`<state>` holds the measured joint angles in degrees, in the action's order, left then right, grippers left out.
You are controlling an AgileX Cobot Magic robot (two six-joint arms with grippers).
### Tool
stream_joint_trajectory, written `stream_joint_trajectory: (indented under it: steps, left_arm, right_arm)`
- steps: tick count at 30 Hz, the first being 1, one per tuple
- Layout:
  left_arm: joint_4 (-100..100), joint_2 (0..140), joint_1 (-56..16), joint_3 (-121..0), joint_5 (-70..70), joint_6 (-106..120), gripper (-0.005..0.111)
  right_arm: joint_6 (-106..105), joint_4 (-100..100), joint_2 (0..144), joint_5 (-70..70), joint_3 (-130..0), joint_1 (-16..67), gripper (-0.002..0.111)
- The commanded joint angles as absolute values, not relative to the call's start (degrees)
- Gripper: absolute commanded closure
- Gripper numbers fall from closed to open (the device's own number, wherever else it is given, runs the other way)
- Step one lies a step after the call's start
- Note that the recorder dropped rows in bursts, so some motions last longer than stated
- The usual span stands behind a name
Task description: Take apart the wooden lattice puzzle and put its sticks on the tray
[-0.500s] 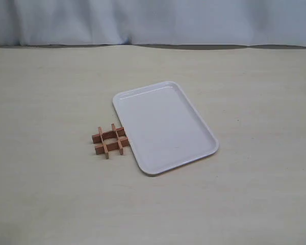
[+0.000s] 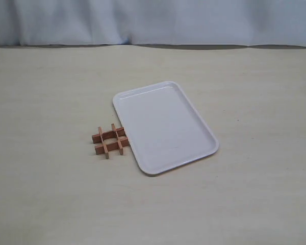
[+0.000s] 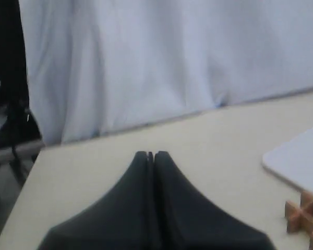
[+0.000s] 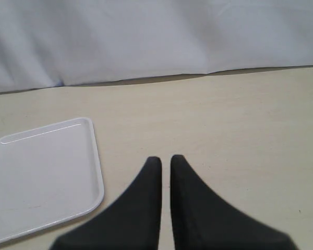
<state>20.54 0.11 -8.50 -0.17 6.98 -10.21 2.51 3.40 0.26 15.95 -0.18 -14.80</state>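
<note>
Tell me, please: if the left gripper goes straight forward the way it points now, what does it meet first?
Probably nothing soon. The left gripper points over bare table toward the white curtain. The tray and the wooden lattice puzzle lie off to one side of that line.

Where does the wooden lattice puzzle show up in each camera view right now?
Exterior view: the wooden lattice puzzle lies on the table, still assembled, against the tray's left long edge, about midway along it.
Left wrist view: only part of it shows, cut off at the lower right corner.
Right wrist view: not in it.
Shared landmark: the white tray, seen in all three views.
</note>
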Motion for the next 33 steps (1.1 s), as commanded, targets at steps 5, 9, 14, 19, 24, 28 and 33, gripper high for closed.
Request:
stream_joint_trajectory:
  steps: [5,9,14,19,24,28,33]
  left_arm:
    - [18.32,0.00,-8.36,0.00,-36.77,-34.77,0.107]
    - [4.23,0.83,-8.36,-3.84,-28.59,-29.53,0.107]
    - [-6.30,26.11,-8.36,-18.68,-21.90,-14.97,0.107]
    - [-3.14,47.86,-8.36,-30.75,-5.01,-11.65,0.107]
    - [2.34,67.08,-8.36,-45.74,26.73,-9.85,0.107]
    - [0.59,76.59,-9.63,-51.63,40.67,-6.03,0.107]
    - [-1.29,80.68,-18.08,-51.62,39.45,-7.47,0.107]
  right_arm:
    - [2.28,3.65,0.00,16.22,0.00,-15.21,0.102]
    - [2.28,3.65,0.00,16.22,0.00,-15.21,0.102]
    - [2.28,3.65,0.00,16.22,0.00,-15.21,0.102]
    - [2.28,3.65,0.00,16.22,0.00,-15.21,0.102]
    - [2.28,3.65,0.00,16.22,0.00,-15.21,0.102]
    - [2.28,3.65,0.00,16.22,0.00,-15.21,0.102]
    - [2.28,3.65,0.00,16.22,0.00,-15.21,0.102]
